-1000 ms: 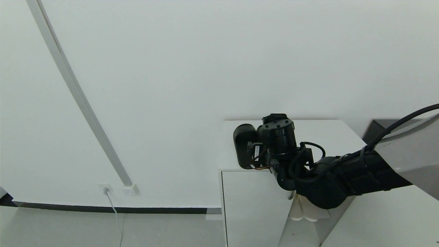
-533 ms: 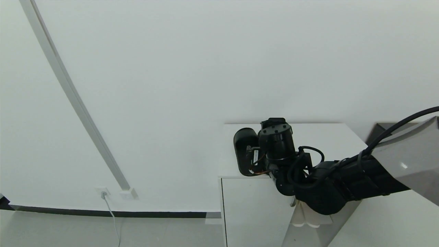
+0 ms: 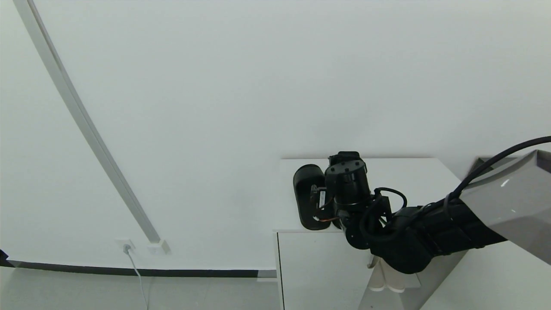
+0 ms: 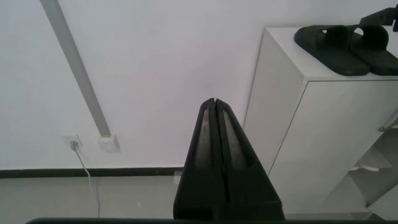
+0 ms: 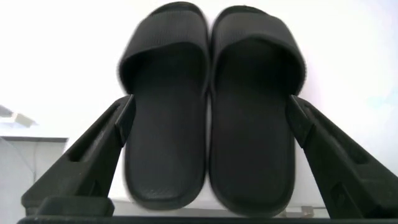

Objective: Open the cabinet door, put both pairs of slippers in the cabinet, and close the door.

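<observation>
A pair of black slippers point(image 5: 211, 106) lies side by side on top of the white cabinet point(image 3: 413, 181), near its front left corner. My right gripper point(image 5: 208, 162) is open and straddles the pair, one finger point(image 5: 93, 162) on each outer side. In the head view one black slipper point(image 3: 306, 200) shows beside the right wrist. A white pair of slippers point(image 3: 387, 280) sits on a shelf inside the cabinet. My left gripper point(image 4: 214, 109) is shut and empty, held off to the left of the cabinet point(image 4: 292, 112), where the black slippers point(image 4: 348, 46) show on top.
The cabinet's right door point(image 3: 473, 284) stands open toward me; its left door point(image 3: 318, 271) is shut. A wall socket with a cable point(image 3: 125, 248) and a slanted grey conduit point(image 3: 86, 125) are on the wall left of the cabinet.
The whole head view has shifted, so the cabinet sits lower in the picture. The right arm and the black slippers keep about the same place on the cabinet top.
</observation>
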### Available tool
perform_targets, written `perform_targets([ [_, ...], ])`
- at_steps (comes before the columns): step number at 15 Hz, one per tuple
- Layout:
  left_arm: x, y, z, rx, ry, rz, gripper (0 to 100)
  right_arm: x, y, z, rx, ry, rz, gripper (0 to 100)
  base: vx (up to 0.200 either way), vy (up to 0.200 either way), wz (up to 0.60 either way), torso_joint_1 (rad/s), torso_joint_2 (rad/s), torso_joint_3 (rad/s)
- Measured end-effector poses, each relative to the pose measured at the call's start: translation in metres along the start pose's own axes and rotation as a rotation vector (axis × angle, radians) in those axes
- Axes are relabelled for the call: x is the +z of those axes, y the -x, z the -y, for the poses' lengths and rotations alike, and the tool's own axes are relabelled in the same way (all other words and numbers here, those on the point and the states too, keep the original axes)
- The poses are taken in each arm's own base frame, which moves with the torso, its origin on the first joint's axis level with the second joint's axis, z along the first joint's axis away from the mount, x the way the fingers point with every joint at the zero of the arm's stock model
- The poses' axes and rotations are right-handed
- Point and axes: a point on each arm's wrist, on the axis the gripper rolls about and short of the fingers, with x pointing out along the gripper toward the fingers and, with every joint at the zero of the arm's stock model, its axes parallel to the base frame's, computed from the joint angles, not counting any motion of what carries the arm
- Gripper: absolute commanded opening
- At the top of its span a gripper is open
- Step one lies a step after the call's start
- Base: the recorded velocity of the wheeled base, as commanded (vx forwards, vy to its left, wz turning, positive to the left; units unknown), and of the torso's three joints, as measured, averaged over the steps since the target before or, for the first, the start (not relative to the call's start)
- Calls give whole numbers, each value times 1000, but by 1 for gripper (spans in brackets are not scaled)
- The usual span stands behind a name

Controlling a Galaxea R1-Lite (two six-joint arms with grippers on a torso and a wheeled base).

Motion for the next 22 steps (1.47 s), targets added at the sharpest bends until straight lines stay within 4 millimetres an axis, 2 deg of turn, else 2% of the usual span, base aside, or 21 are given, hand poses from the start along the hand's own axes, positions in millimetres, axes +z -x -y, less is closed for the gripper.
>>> perform_targets([
  [11, 0, 0, 0, 0, -1, 0, 0, -14, -29, -3, -17, -7, 10, 100, 0, 0, 0, 0, 0, 0],
  [22, 0, 0, 0, 2, 0, 0, 0, -18, -78, -1, -28, 17, 29, 100, 0, 0, 0, 0, 0, 0],
])
